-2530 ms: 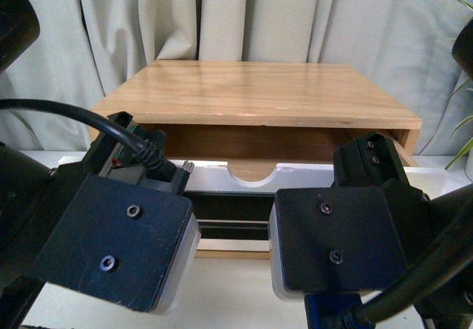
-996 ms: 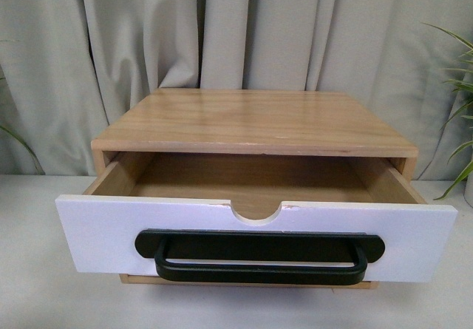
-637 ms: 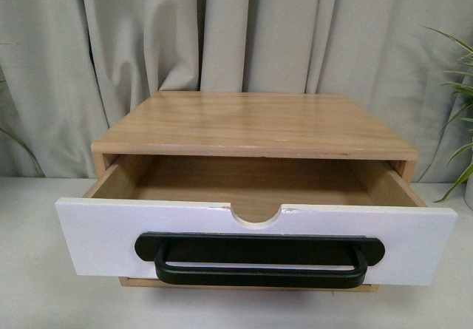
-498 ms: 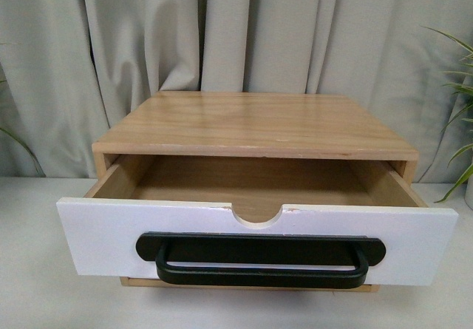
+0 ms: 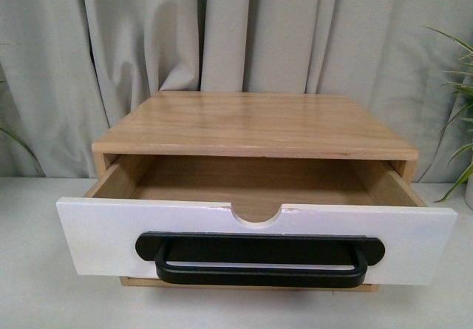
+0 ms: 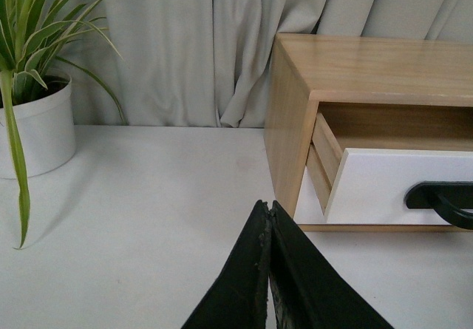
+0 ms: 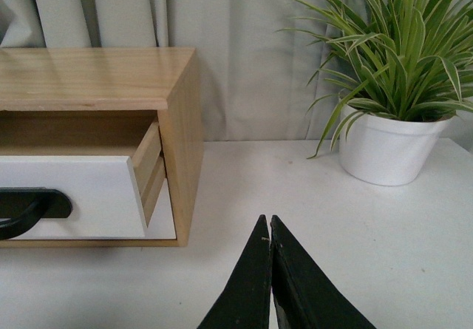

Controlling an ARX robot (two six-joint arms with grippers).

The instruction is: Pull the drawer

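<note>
The drawer stands pulled out of its wooden cabinet, its white front carrying a long black bar handle and a half-round notch in the top edge. Its bare wooden inside shows. Neither arm appears in the front view. My left gripper is shut and holds nothing, hovering over the table off the cabinet's left side; the drawer lies ahead of it. My right gripper is also shut and holds nothing, off the cabinet's right side, with the drawer ahead.
A white pot with a green plant stands left of the cabinet, another potted plant to its right. Grey curtains hang behind. The white table runs around the cabinet.
Both arms, which filled the front view at the drawer's handle 2.5 s ago, have withdrawn out of it. The drawer has stayed pulled out and still over the last second.
</note>
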